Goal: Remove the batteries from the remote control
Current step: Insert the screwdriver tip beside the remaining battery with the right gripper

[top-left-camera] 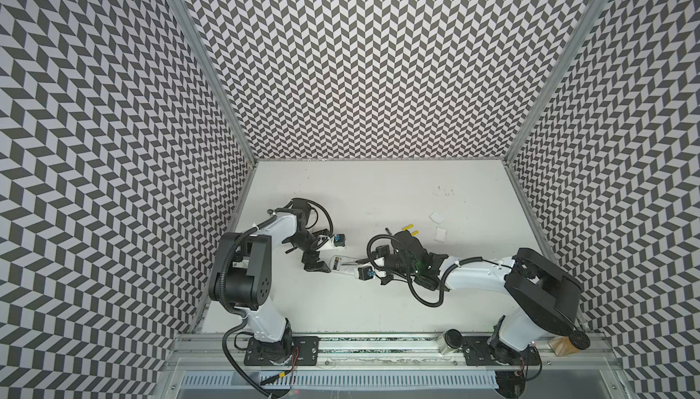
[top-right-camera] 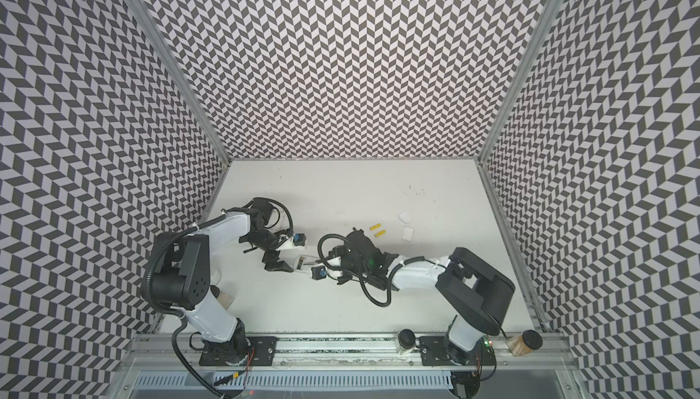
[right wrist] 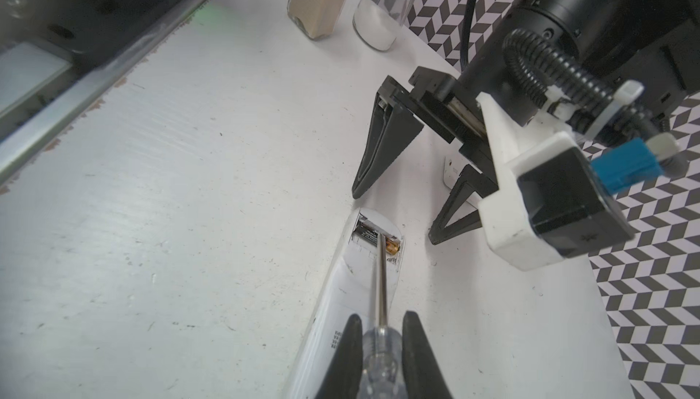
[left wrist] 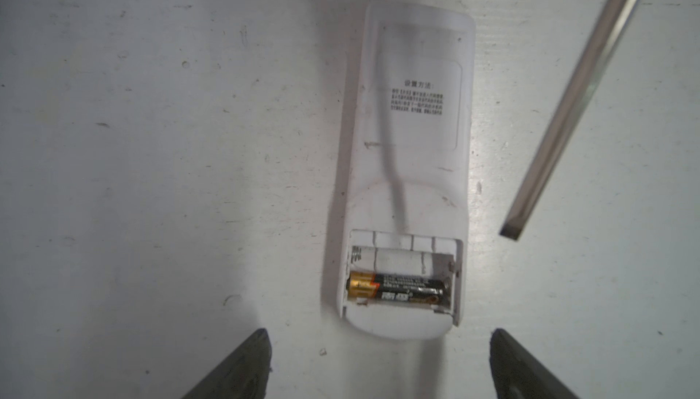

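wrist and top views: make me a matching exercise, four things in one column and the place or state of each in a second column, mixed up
Things:
1 black battery
2 yellow batteries
3 screwdriver
4 left fingers

Places or states:
a loose on the table
b clamped in the right fingers
c spread wide, holding nothing
d in the remote, compartment open

Pairs: 1-d, 2-a, 3-b, 4-c

The back of the white remote control point(left wrist: 413, 173) bears a printed label point(left wrist: 416, 100) headed "设置方法:" above small Chinese lines too fine to read, and the black battery point(left wrist: 401, 289) has lettering too blurred to read.
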You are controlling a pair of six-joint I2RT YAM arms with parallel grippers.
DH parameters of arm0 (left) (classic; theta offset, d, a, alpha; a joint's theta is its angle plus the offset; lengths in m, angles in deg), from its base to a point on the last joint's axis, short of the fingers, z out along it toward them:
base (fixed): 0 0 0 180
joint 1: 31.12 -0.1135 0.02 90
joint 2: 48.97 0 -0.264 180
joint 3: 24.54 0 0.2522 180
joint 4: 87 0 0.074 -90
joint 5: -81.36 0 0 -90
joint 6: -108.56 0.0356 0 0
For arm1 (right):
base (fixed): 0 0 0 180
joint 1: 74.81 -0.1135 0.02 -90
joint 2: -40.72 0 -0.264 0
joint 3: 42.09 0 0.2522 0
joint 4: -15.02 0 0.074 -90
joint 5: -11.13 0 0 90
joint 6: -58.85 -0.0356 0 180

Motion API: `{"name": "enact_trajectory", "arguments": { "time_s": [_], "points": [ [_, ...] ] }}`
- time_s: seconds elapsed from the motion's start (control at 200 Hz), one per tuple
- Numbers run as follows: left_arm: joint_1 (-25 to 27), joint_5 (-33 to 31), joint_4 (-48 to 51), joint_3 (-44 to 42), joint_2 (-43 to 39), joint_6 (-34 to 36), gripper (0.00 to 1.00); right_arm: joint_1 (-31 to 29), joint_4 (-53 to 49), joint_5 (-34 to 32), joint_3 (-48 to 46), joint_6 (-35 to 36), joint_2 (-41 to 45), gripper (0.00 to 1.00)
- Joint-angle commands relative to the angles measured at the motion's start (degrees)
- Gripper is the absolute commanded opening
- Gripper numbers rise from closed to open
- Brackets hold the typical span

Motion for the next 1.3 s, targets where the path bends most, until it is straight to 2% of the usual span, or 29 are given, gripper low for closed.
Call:
{"name": "enact_trajectory", "arguments": {
  "time_s": [0.0, 0.345, 0.596, 1.051, 1.297],
  "points": [
    [0.7, -0.7, -0.1, -1.4, 0.9, 2.8, 0.88, -0.7, 3.1, -2.3, 2.2, 7.8, -2.2, 0.00],
    [2.7, 0.8, -4.9, -3.4, 1.1, 4.5, 0.87, -1.9, -5.5, -2.8, 8.3, 12.5, -6.2, 0.00],
    [3.4, 0.5, -5.1, -5.2, 2.4, 5.7, 0.79, -2.0, -9.0, -5.0, 11.0, 13.2, -8.7, 0.00],
    [3.8, -0.5, -3.5, -6.2, 3.2, 5.5, 0.54, -2.6, -9.9, -5.0, 11.2, 13.5, -10.0, 0.00],
    [3.7, -0.5, -3.1, -6.3, 2.6, 5.3, 0.52, -4.6, -10.3, -9.0, 12.0, 14.2, -11.2, 0.00]
  ]
}}
